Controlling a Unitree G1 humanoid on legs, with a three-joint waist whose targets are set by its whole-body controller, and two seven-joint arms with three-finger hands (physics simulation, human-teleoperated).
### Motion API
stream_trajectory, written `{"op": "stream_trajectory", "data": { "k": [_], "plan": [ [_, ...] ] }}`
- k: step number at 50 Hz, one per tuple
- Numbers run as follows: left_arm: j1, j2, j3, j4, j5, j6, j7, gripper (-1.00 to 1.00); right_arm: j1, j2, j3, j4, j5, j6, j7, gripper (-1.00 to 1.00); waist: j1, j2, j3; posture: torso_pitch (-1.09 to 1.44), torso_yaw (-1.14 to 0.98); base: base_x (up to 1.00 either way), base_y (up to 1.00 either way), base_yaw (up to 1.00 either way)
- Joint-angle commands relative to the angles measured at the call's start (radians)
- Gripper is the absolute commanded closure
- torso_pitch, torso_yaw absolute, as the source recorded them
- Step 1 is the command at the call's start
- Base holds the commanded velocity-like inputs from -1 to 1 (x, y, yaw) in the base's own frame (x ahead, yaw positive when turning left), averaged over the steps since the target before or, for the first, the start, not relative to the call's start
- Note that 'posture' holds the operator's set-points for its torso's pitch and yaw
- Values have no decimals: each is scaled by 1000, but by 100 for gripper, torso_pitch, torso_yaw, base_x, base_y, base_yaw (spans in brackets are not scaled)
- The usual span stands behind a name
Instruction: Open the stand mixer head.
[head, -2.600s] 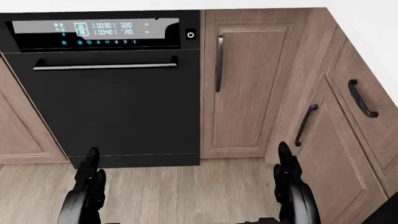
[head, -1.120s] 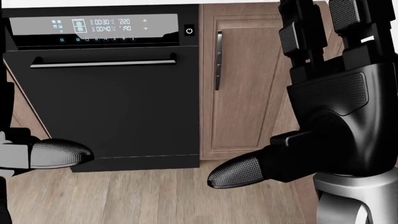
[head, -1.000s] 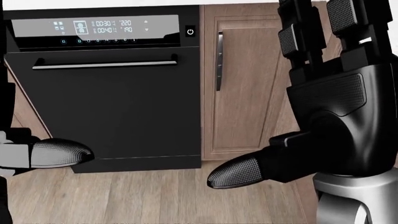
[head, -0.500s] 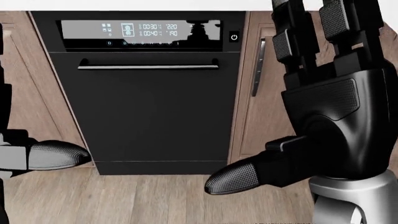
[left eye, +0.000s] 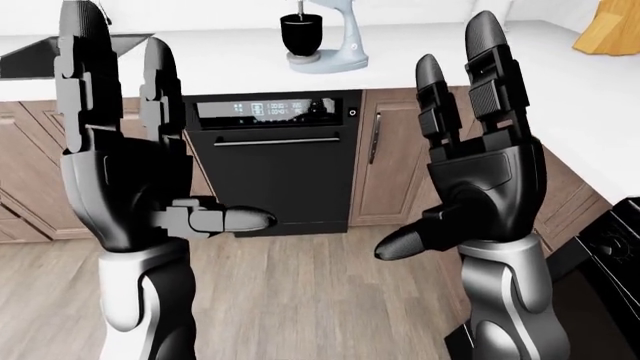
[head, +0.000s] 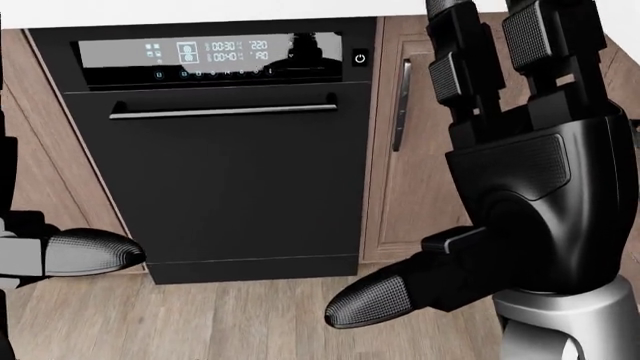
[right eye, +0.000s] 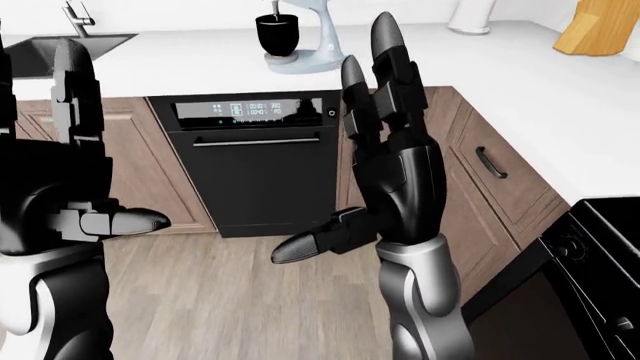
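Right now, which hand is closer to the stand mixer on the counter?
Neither clearly. The stand mixer stands far off on the counter, between the raised left hand and right hand; neither touches it.

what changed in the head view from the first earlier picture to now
Both black three-finger hands rose from low in the view: the right hand now fills the right side, fingers spread; the left hand shows only its thumb. The camera moved, so the black dishwasher sits further right. Neither hand holds anything; the dishwasher stays closed.
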Motion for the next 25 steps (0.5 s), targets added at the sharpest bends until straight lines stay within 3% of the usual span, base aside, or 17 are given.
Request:
{"op": "stream_trajectory", "data": {
  "k": [1, 3, 4, 5, 6, 7, 8, 10, 12, 13, 15, 18, 19, 22, 23, 24, 25],
  "plan": [
    [-16, 1, -6, -21, -1, -17, -6, -100, -12, 0, -2, -16, -17, -16, 4, -100, 1, 2, -37, 0, 0, 0, 0, 0],
    [-17, 2, -5, -22, -2, -15, -6, -100, -9, 3, -1, -19, -20, -15, 8, -100, 8, -30, -27, 0, 0, 0, 0, 0],
    [-14, 1, -6, -28, -2, -14, -6, -100, -9, 7, -6, -36, 5, -4, 8, -100, 8, -16, -59, 0, 0, 100, 0, 0],
    [-13, 1, -6, -30, -2, -12, -5, -100, -8, 6, -6, -37, 6, -5, 8, -100, 5, -1, 34, 0, 0, 100, 0, 0],
    [-13, 1, -5, -30, -2, -12, -6, -100, -7, 4, -4, -34, -2, -11, 10, -100, 4, -11, 53, 0, 0, 100, 0, 0],
    [-16, 2, -4, -27, -2, -11, -5, -100, -6, 2, 0, -29, -11, -3, 9, -100, -3, -14, 28, 0, 0, 87, 0, 0],
    [-4, -6, -4, -1, -4, -38, -19, -100, 4, 1, 24, -16, -39, -10, 25, -100, -5, -7, 39, 0, 0, 0, 0, 0],
    [-3, -5, -2, 4, -6, -42, -19, -100, 4, 9, 22, -17, -42, -7, 33, -100, -13, -18, -36, 0, 0, 0, 0, 0],
    [-3, -4, -2, 7, -7, -44, -18, -100, 4, 12, 18, -21, -33, -3, 39, -100, -16, 1, -23, 0, 0, 0, 0, 0],
    [-2, -4, -4, 5, -7, -44, -18, -100, 6, 15, 14, -27, -21, -6, 41, -100, -19, 23, -56, 0, 0, 66, 0, 0],
    [-3, -4, -5, 6, -7, -45, -17, -100, 9, 12, 14, -22, -32, -13, 43, -100, -16, 19, 48, 0, 0, 100, 0, 0],
    [-5, -3, -6, 7, -5, -45, -17, -100, 13, 12, 27, -20, -58, -8, 49, -100, -7, 19, 38, 0, 0, 42, 0, 0],
    [-7, -3, -5, 6, -6, -43, -15, -100, 13, 15, 26, -19, -58, -8, 49, -100, -11, 24, -10, 0, 0, 0, 0, 0],
    [-8, -2, -4, 10, -7, -45, -16, -100, 12, 15, 18, -33, -24, 7, 56, -100, -18, -33, -40, 0, 0, 33, 0, 0],
    [-10, -3, -4, 12, -8, -47, -16, -100, 14, 15, 21, -31, -29, -4, 60, -100, -18, 5, 42, 0, 0, 100, 0, 0],
    [-10, -3, -4, 15, -8, -50, -17, -100, 13, 13, 26, -30, -45, -3, 58, -100, -19, -1, 58, 0, 0, 100, 0, 0],
    [-10, -3, -5, 17, -8, -51, -17, -100, 10, 13, 27, -26, -57, 3, 53, -100, -16, -9, 37, 0, 0, 44, 0, 0]
  ]
}}
